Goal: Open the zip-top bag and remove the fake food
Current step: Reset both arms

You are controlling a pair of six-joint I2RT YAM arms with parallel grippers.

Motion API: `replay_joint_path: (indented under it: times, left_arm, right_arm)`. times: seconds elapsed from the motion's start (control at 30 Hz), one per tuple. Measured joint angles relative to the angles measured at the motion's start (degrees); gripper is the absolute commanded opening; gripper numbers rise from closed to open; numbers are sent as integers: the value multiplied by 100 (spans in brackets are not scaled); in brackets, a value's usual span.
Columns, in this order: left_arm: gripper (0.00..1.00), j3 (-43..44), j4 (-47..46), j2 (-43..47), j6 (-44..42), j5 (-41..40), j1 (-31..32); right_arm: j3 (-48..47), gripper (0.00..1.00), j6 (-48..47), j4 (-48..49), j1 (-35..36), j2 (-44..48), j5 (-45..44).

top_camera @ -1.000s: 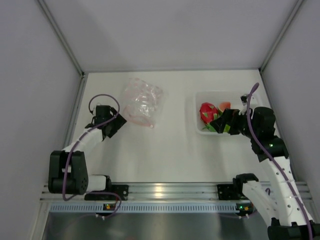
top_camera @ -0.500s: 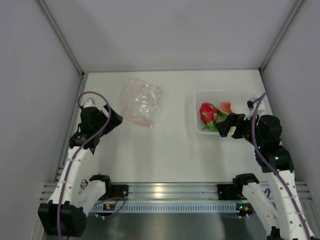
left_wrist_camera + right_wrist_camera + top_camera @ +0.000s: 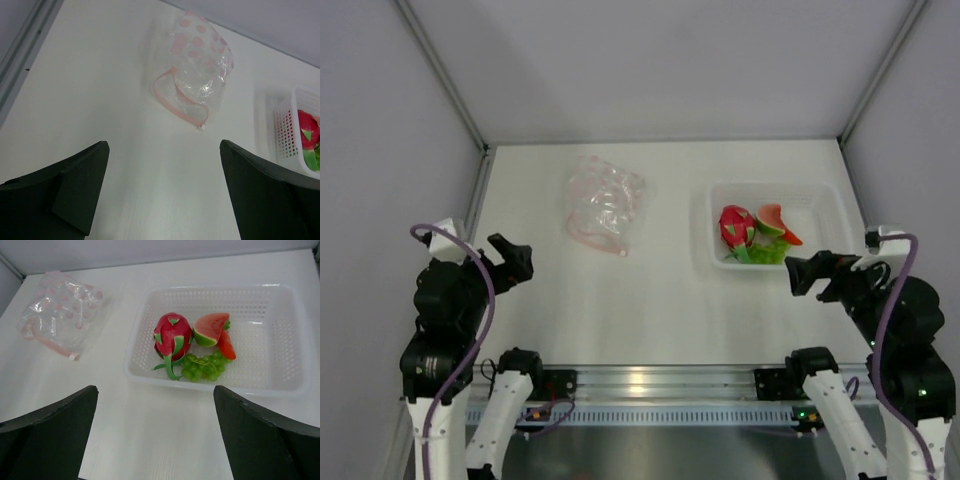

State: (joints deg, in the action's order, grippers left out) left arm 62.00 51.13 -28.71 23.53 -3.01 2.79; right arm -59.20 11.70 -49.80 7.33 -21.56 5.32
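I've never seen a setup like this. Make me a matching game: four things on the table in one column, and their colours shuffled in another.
Things:
1. zip-top bag
2. dragon fruit
3. grapes
4. basket

Colours:
A. green
B. white
C. magenta with green tips
D. clear with pink dots

Pairs: 1-D, 2-C, 3-A, 4-B.
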Motion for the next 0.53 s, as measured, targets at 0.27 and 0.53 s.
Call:
replay_joint_path:
  times: [0.27, 0.53]
  left_arm:
    - [98, 236, 852, 903, -282, -76, 74]
    - [98, 299, 1419, 1646, -282, -450, 538]
  right_arm:
    - [-925, 99, -280, -1032, 7, 343, -568]
    - [-1191, 100, -308, -1626, 17, 708, -645]
